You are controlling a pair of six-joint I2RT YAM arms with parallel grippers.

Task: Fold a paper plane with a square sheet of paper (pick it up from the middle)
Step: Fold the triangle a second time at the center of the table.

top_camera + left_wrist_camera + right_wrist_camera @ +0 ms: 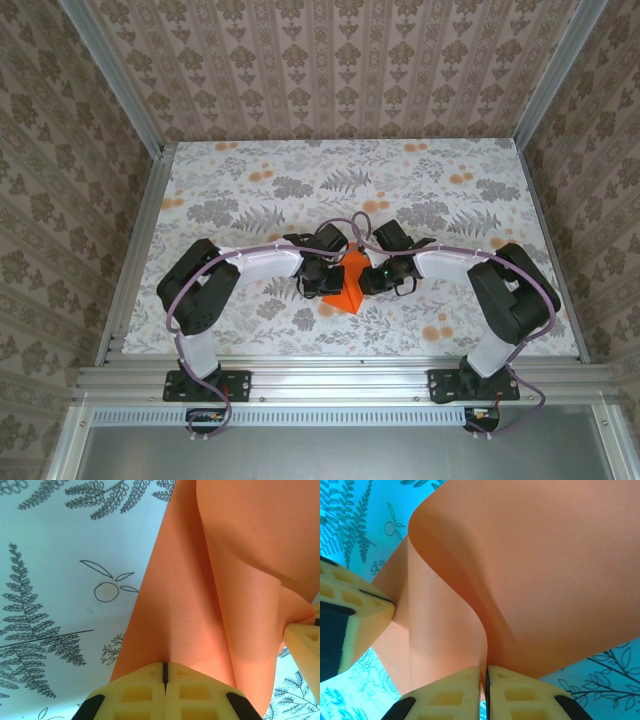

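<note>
Pinched from both sides
My left claw (164,671) and right claw (484,676) each clamp the square sheet of paper (346,284), bowed between them, equally near both.

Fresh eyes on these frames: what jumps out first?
The bright orange sheet of paper, mid-table between the two arms, stands out against the pale fern-printed table. The left gripper and right gripper are each shut on it from opposite sides. The sheet bows in a smooth curve between them.
</note>
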